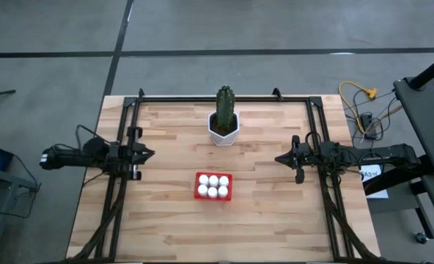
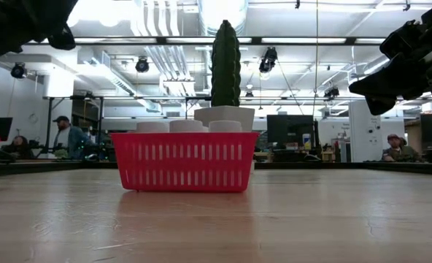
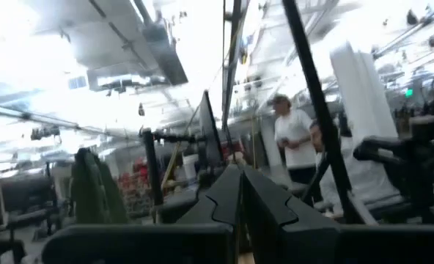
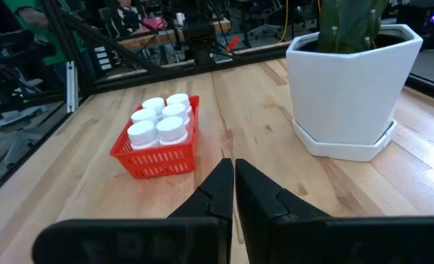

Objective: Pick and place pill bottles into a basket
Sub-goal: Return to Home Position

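Note:
A red basket (image 1: 213,196) stands on the wooden table near its middle and holds several white pill bottles (image 1: 213,185), upright, caps up; the right wrist view shows the basket (image 4: 158,158) and the bottles (image 4: 162,121) too. My left gripper (image 1: 149,154) hovers shut at the table's left side, tilted upward, with nothing in it. My right gripper (image 1: 279,158) hovers shut at the table's right side, pointing toward the basket, also with nothing in it.
A cactus in a white hexagonal pot (image 1: 223,130) stands behind the basket, toward the far edge. A black frame (image 1: 224,98) runs along the table's far, left and right sides. Bare wood lies in front of the basket. People stand in the room beyond.

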Controlling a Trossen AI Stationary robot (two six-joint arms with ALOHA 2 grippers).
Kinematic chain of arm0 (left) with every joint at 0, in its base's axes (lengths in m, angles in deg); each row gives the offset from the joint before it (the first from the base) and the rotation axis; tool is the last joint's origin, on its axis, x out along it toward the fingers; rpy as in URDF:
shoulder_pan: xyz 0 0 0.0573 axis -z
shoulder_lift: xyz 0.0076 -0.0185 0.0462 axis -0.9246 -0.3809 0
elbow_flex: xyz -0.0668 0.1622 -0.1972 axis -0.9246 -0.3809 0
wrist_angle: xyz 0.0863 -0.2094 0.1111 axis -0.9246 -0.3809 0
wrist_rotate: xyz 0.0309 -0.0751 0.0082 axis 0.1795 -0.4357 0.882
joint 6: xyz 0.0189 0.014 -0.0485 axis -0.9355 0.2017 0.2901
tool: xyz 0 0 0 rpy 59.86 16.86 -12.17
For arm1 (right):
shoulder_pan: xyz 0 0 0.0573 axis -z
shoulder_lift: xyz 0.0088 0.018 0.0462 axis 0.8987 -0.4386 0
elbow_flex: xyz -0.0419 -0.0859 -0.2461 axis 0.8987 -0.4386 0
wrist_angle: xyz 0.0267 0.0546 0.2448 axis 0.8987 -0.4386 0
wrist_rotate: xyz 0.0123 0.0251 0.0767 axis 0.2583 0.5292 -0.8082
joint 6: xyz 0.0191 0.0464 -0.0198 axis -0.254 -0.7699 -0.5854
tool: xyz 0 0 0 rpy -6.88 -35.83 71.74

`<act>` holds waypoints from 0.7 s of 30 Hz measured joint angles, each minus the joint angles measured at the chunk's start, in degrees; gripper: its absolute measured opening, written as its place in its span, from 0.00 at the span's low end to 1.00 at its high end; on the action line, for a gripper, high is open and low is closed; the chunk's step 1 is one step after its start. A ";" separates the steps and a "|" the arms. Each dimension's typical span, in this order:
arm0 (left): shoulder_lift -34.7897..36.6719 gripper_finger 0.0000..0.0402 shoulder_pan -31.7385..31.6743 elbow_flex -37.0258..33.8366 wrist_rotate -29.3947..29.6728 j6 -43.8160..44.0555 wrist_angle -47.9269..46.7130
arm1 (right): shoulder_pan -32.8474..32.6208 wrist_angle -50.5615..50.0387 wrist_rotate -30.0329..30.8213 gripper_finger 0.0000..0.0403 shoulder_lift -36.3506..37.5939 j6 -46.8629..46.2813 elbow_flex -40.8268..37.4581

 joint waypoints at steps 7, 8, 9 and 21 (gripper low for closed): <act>0.04 0.00 -0.02 -0.01 -0.57 -0.04 -0.79 | 0.00 0.02 0.00 0.02 -0.04 -0.02 0.00; 0.00 0.00 -0.02 -0.02 -0.54 -0.07 -1.08 | 0.00 0.00 0.00 0.02 -0.04 -0.02 0.02; -0.07 0.00 -0.02 -0.02 -0.54 -0.14 -1.85 | 0.02 0.00 0.00 0.02 -0.04 -0.02 0.00; 0.00 0.00 -0.01 -0.09 1.67 -1.83 -13.89 | 0.02 0.00 0.00 0.02 -0.07 0.00 0.00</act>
